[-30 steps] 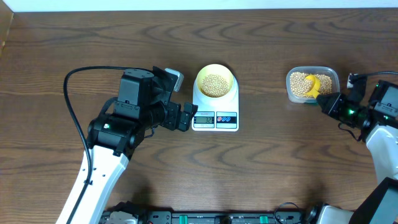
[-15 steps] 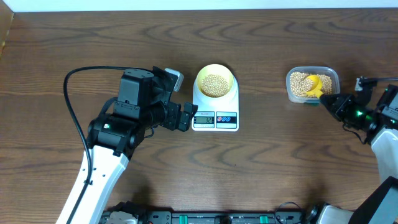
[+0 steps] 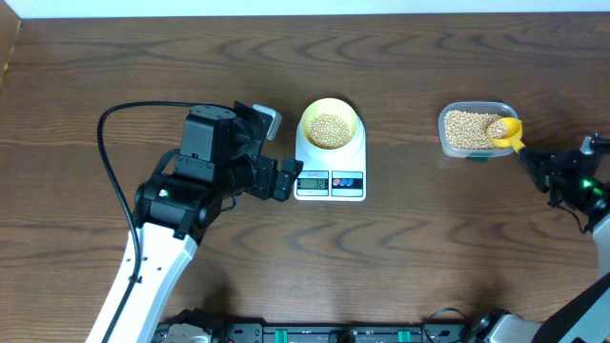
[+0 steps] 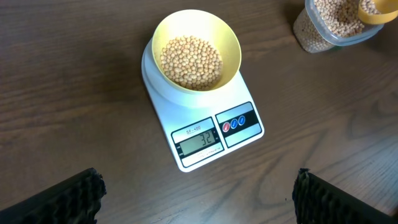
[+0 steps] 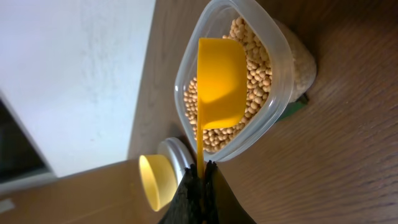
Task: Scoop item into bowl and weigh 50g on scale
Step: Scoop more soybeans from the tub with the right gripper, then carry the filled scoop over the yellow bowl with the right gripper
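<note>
The left gripper (image 3: 288, 179) hangs over the table (image 3: 429, 257) with its fingers (image 4: 62, 199) spread wide and nothing between them. Just ahead of the tips, centred between them in the wrist view, lies the scale (image 4: 239, 140), its display (image 4: 199, 140) nearest the fingers and reading 32. The bowl (image 4: 231, 43) stands on the scale's far end, beyond the display, with a heap of beans (image 4: 191, 61) in it.

The right gripper (image 5: 200, 186) has its fingers clamped together on the thin handle of the scoop (image 5: 221, 81). The scoop runs straight out from the fingertips, its cup over the side of the tub (image 5: 280, 68) nearest them. The tub is full of more beans. From overhead the cup is loaded with beans. Whether it touches those below cannot be told. The tub stands well apart from the scale.
</note>
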Robot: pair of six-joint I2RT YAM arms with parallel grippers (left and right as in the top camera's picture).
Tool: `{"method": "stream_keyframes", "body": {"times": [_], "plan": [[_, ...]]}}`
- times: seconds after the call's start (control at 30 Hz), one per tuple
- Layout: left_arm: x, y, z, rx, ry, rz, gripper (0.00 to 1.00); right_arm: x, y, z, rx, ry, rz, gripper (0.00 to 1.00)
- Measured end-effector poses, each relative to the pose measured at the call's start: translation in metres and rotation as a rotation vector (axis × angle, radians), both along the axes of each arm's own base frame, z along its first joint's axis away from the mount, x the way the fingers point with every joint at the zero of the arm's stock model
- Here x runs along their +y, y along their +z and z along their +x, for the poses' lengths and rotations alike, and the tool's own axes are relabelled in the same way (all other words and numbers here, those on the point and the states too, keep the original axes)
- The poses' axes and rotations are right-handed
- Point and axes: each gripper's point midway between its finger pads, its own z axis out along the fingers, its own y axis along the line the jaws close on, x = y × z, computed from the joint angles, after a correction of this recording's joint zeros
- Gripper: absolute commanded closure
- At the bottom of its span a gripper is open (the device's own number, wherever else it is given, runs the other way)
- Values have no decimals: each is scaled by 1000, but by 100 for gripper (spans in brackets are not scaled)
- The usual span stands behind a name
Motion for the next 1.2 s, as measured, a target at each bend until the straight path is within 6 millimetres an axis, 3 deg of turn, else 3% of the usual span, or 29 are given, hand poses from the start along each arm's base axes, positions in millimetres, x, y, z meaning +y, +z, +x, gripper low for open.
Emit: {"method": "stream_keyframes", "body": {"times": [0.43, 0.9, 1.2], "plan": [[0, 0, 0, 0, 0, 0, 1, 10, 17, -3, -12, 1, 191, 99], [0, 0, 0, 0, 0, 0, 1, 24, 34, -5, -96, 96, 239, 99], [0, 0, 0, 0, 0, 0, 1, 60, 57, 13, -284, 292, 129, 99]]}}
